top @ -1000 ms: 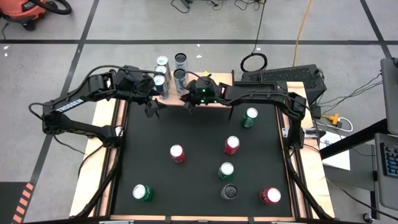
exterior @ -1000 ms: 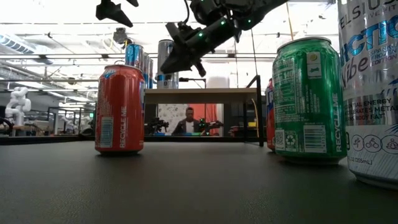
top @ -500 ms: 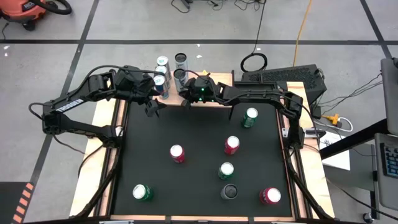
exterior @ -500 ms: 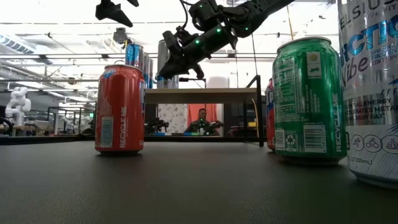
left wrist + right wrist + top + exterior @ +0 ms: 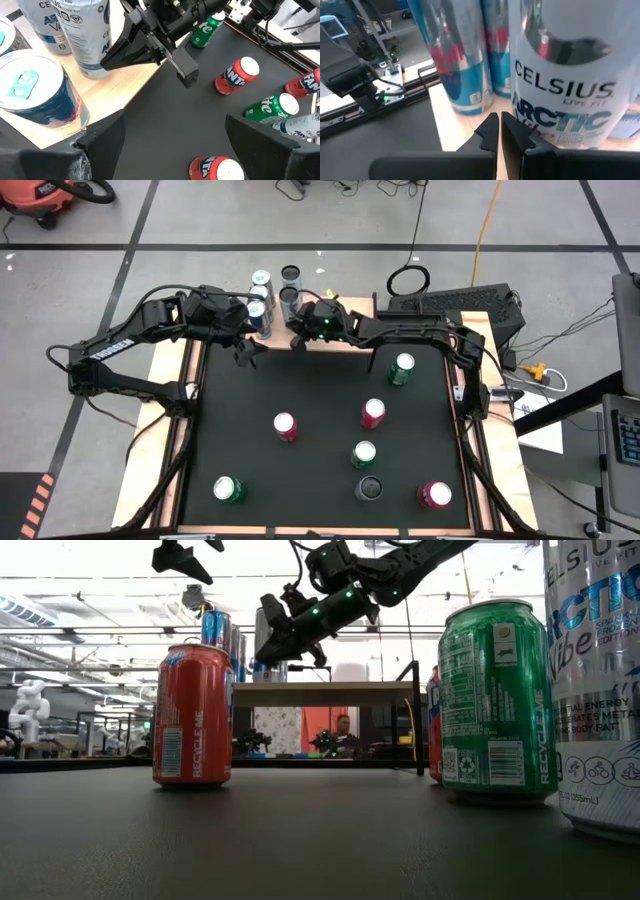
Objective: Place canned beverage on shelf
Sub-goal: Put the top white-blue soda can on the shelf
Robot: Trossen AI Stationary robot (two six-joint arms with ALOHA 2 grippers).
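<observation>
1. The black surface [image 5: 320, 480] carries seven cans standing upright and well apart from one another: a green one [image 5: 402, 368] near the far right, a red one [image 5: 373, 413], a red one [image 5: 285, 426], a green one [image 5: 363, 454], a green one [image 5: 229, 489] at the near left, a dark can [image 5: 368, 487], and a red one [image 5: 434, 494] at the near right.
2. The shelf [image 5: 300, 338], a light-wood board, sits at the far edge of the surface, its long axis running left to right across that edge.
3. Five tall slim cans stand upright on the shelf in a tight cluster: three blue-and-silver ones [image 5: 259, 308] on the left side, two silver Celsius cans [image 5: 291, 278] beside them. All have closed tops; what is inside cannot be seen.
4. The right gripper [image 5: 298, 330] hangs over the shelf's front edge, fingers pressed together and holding nothing, its tips just in front of the nearer Celsius can [image 5: 565, 95].
5. The left gripper [image 5: 248, 345] hovers just beside the shelf's left end, fingers spread wide and empty, one blue-and-silver can [image 5: 37, 95] close below it.
</observation>
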